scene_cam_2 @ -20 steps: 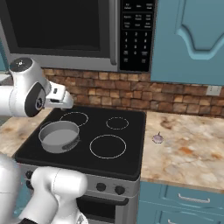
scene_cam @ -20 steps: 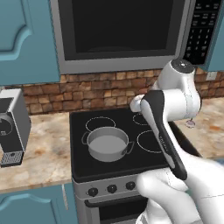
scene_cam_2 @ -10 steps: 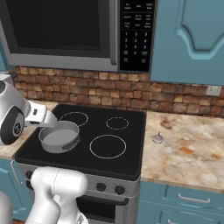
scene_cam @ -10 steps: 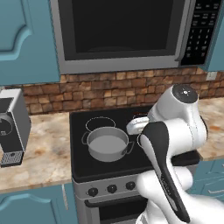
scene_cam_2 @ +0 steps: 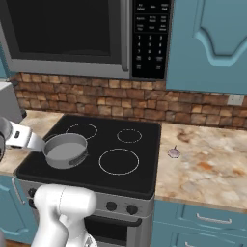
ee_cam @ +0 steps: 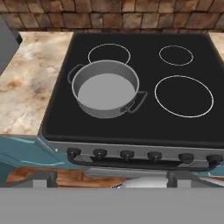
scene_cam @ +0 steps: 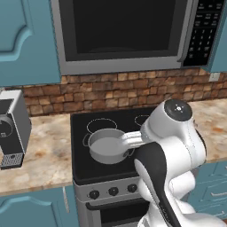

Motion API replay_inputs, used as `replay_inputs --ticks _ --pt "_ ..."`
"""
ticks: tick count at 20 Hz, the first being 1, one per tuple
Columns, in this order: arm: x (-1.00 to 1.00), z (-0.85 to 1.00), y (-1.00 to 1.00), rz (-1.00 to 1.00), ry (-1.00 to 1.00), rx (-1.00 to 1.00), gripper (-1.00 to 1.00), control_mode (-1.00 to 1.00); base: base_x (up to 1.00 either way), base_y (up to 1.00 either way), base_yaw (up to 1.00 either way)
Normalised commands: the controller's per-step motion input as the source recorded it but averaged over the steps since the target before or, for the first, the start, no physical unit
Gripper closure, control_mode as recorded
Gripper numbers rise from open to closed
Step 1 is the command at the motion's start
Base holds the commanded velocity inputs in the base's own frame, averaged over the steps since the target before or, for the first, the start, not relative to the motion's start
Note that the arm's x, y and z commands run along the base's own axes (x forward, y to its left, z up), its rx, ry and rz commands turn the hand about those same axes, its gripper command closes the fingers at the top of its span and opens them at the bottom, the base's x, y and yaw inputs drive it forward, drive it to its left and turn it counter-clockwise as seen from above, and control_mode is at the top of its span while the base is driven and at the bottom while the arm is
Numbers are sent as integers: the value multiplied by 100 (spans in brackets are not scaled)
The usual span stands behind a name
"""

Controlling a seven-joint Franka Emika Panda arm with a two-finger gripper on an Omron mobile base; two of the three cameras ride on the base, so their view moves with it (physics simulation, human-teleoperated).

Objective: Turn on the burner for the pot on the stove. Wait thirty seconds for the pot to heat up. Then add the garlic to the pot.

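Observation:
The grey pot (ee_cam: 106, 87) stands on the front left burner of the black-topped stove (ee_cam: 144, 127), with its two loop handles showing. Both base views take it in too: pot (scene_cam: 107, 146), pot (scene_cam_2: 66, 149). The garlic (scene_cam_2: 174, 153) lies on the counter just right of the stove (scene_cam_2: 140, 169). My gripper (ee_cam: 111, 179) hovers in front of the stove, above its row of black knobs (ee_cam: 127, 155), facing the pot. Its fingertips (ee_cam: 41, 177) stand far apart with nothing between them, so it is open.
A microwave (scene_cam: 124, 35) hangs over the stove. A coffee machine (scene_cam: 11, 128) stands on the counter to the left. The large front right ring (ee_cam: 183, 96) and both rear rings are bare. My folded arm (scene_cam: 173, 146) covers the stove's right half in the left base view.
My arm has folded down and swung toward the stove's front edge, its elbow dropping lower. The pot and the garlic have stayed where they were.

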Motion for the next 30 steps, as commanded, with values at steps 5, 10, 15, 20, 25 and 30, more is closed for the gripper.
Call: replay_inputs --ticks 5,10,15,20,25,30 --pt "-30 -26 17 -8 -3 6 -100 -100 0 0 0" --pt "-24 -28 13 -9 -8 5 -100 -100 0 0 0" --pt "-27 -39 22 -5 -8 8 -100 -100 0 0 0" --pt "-20 -41 9 0 -2 8 -100 -100 0 0 0" --pt "-22 -38 1 0 -1 10 -100 -100 0 0 0" --pt "-27 -40 0 0 -1 9 -100 -100 0 0 0"
